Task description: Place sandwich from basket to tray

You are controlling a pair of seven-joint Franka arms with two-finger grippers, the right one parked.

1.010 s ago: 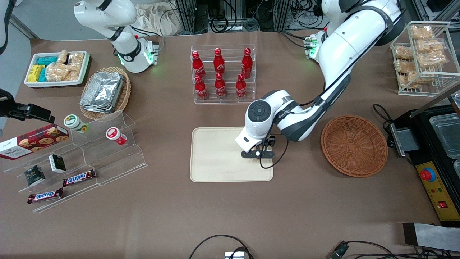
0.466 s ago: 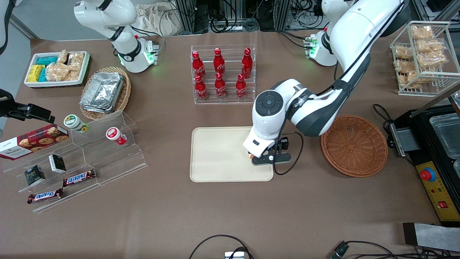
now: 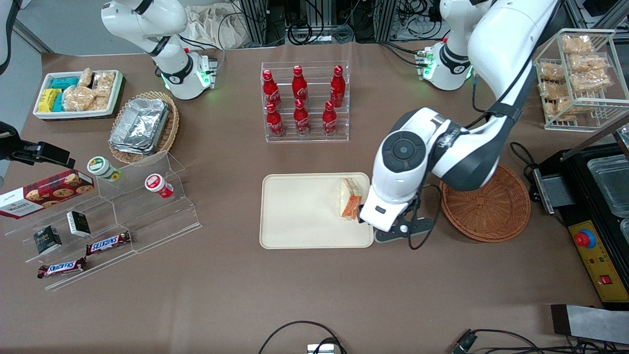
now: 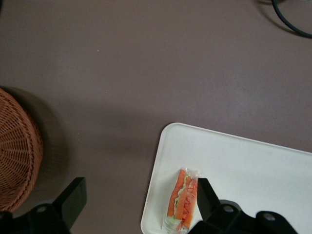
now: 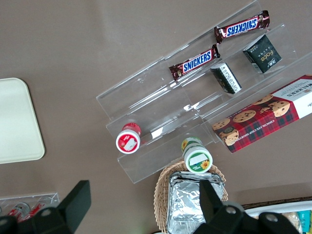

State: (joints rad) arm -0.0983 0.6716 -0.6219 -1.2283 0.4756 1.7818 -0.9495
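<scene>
Brown-covered table among cable-strewn racks: wrapped sandwich lies on cream tray at its edge nearest the empty wicker basket; gripper, fingers spread and holding nothing, hovers just beside it.

**Wicker, plastic and film**

The basket is rough reddish-brown woven wicker. The tray is smooth, matt cream plastic. The sandwich sits in glossy clear film. The counter has a matt brown covering. The gripper, above the tray's edge, has matt black jaws, spread apart.
</scene>
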